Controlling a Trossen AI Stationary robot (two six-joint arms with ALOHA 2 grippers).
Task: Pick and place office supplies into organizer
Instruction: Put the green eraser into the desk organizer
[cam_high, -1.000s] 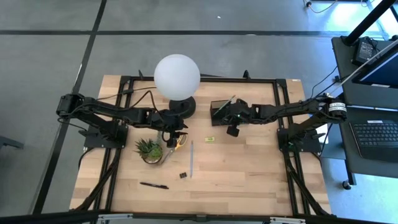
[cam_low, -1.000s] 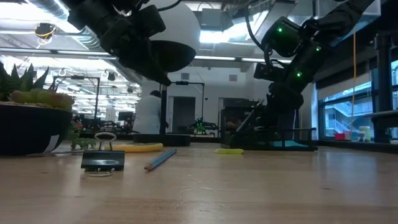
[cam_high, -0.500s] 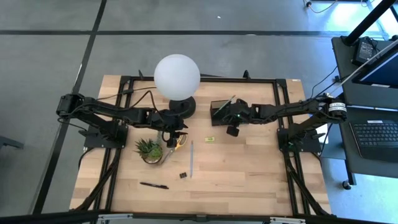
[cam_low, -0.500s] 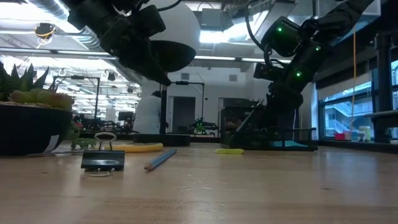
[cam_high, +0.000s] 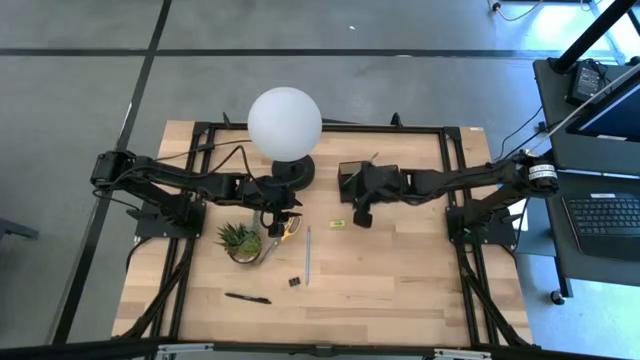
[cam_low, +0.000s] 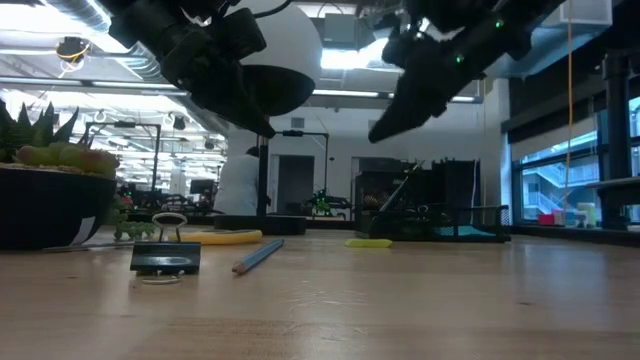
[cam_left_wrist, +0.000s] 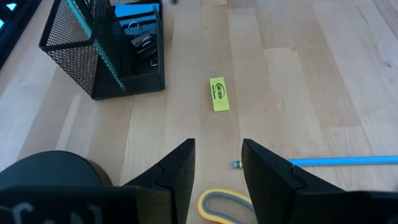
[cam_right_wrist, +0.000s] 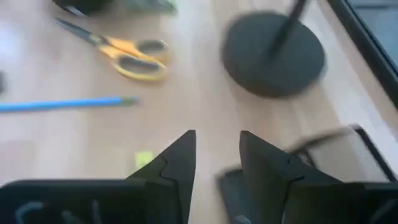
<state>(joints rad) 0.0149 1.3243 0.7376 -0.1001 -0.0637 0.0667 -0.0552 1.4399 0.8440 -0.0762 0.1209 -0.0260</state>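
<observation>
The black mesh organizer (cam_high: 352, 176) stands on the table near the lamp base; the left wrist view shows a blue sticky-note pad (cam_left_wrist: 134, 10) and binder clips (cam_left_wrist: 143, 43) inside it. Flat on the wood lie the yellow-handled scissors (cam_high: 284, 231), the small yellow piece (cam_high: 338, 223), a blue pencil (cam_high: 308, 256), a binder clip (cam_high: 294, 282) and a black pen (cam_high: 248, 298). My left gripper (cam_high: 277, 216) hovers open just above the scissors' handles (cam_left_wrist: 222, 208). My right gripper (cam_high: 360, 214) hangs open in the air between the organizer and the yellow piece (cam_right_wrist: 144, 160).
A white globe lamp (cam_high: 285, 120) on a round black base (cam_high: 293, 172) stands behind my left gripper. A potted plant (cam_high: 240, 240) sits left of the scissors. Bare wood spreads over the table's near and right parts.
My right gripper has swung away from the organizer's near side toward the table's left, rising and tipping so its fingers slant down toward the yellow piece. Nothing on the table has moved.
</observation>
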